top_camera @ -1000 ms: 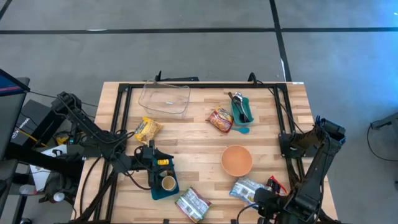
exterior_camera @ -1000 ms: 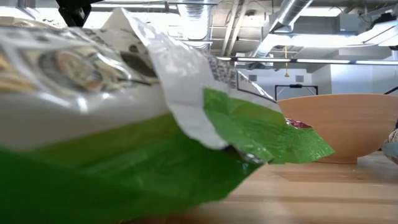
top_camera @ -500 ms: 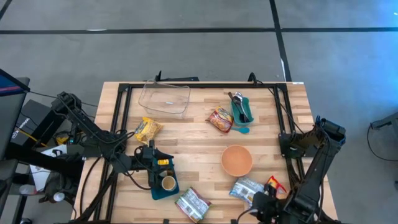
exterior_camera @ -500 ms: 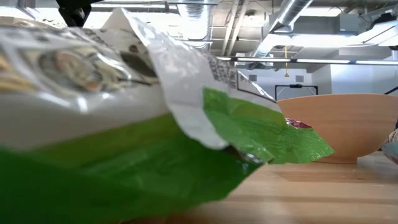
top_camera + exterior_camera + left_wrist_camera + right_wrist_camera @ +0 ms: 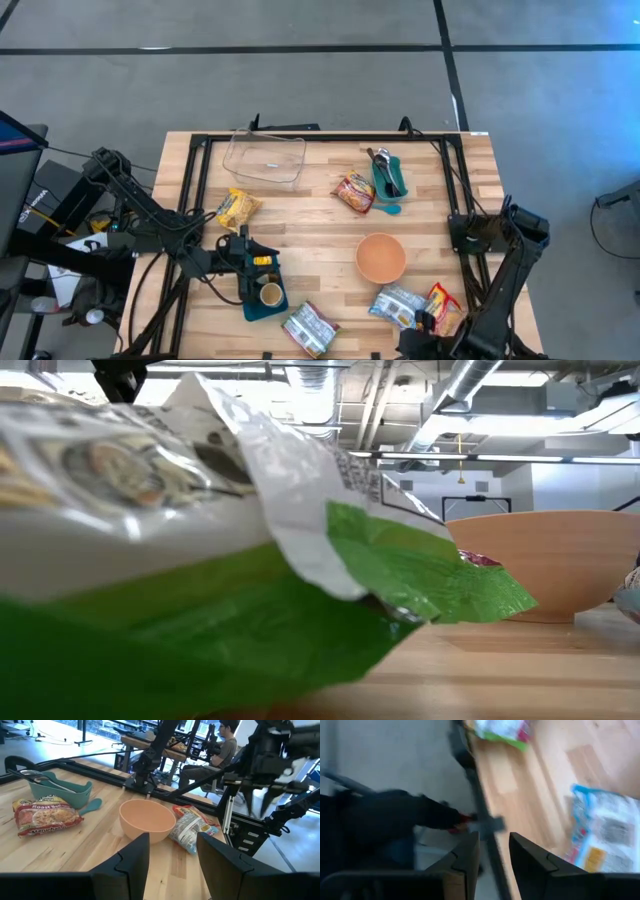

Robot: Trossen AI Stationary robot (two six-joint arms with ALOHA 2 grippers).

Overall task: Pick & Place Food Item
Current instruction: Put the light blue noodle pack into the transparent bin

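Note:
Several food packets lie flat on the wooden table: a yellow one [image 5: 238,208], a red ramen one [image 5: 355,192], a green-and-white one [image 5: 309,328], a silver-blue one [image 5: 397,304] and a red-orange one [image 5: 443,307]. An orange bowl [image 5: 381,257] stands between them. My left gripper [image 5: 172,860] is open and empty, at the table's left over a teal tray with a cup [image 5: 262,292]. My right gripper [image 5: 493,851] is open and empty, at the table's near edge [image 5: 415,345] by the silver-blue packet [image 5: 605,835].
A clear container [image 5: 265,158] stands at the far left. A teal tray with utensils [image 5: 388,175] stands at the far right. The green-and-white packet [image 5: 200,560] fills most of the low view. A black frame [image 5: 195,180] rims the table. A person [image 5: 225,745] sits beyond it.
My right gripper has drawn back toward the table's near edge, away from the silver-blue packet. The red-orange packet beside it, partly hidden before, now shows in full.

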